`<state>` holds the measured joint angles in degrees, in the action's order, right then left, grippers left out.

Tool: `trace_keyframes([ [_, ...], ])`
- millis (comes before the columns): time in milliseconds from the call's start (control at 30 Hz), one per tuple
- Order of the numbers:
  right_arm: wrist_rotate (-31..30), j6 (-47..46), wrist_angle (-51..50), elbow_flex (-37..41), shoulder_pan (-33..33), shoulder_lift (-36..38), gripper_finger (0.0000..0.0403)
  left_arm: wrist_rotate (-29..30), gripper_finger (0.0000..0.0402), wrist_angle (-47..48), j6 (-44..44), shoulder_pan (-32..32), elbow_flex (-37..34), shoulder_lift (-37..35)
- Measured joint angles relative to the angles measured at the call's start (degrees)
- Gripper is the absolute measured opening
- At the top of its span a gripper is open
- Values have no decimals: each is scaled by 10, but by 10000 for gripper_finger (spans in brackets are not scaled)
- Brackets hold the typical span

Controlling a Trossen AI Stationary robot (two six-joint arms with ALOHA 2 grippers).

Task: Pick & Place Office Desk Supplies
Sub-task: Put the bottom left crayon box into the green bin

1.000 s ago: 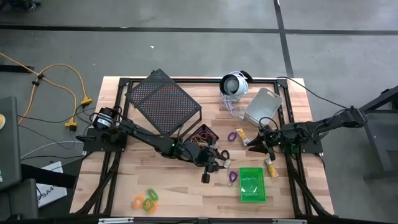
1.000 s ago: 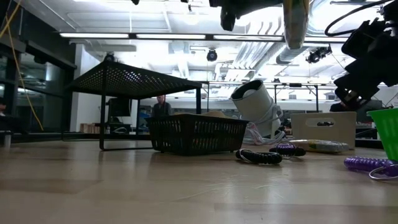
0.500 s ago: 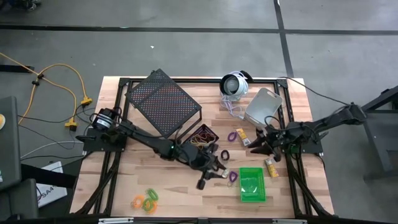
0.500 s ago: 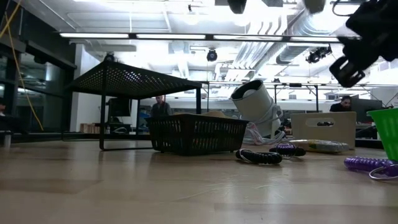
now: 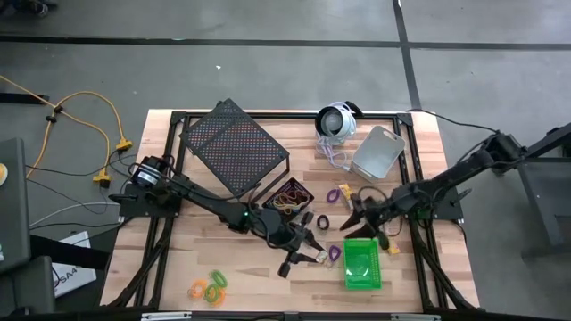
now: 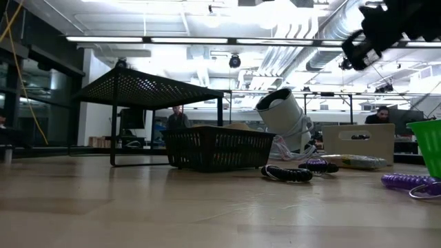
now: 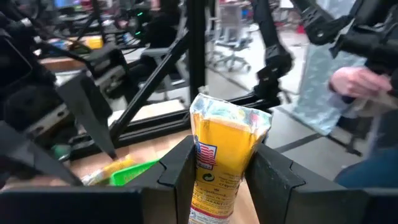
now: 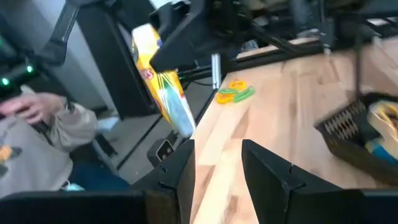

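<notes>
Left gripper [image 7: 217, 174] clamping yellow packet [image 7: 225, 155], hidden overhead

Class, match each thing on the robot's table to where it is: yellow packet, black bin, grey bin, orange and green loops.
Things:
1. yellow packet
2. black bin
3. grey bin
4. orange and green loops

Places:
a. bottom-left of the table in the high view
b. between the left gripper's fingers
c. beside the mesh rack, with loops inside
d. next to the round white device

Pairs: 1-b, 2-c, 3-d, 4-a
</notes>
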<state>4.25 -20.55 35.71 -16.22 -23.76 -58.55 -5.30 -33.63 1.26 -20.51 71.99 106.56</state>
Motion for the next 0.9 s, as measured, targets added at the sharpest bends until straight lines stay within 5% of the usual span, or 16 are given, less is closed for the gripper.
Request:
trace_keyframes([
  [467, 53, 65, -4, -134, -18, -167, 120, -72, 119, -36, 9, 0, 0, 0],
  [900, 66, 38, -4, -151, -19, -187, 147, -72, 119, -38, 9, 0, 0, 0],
])
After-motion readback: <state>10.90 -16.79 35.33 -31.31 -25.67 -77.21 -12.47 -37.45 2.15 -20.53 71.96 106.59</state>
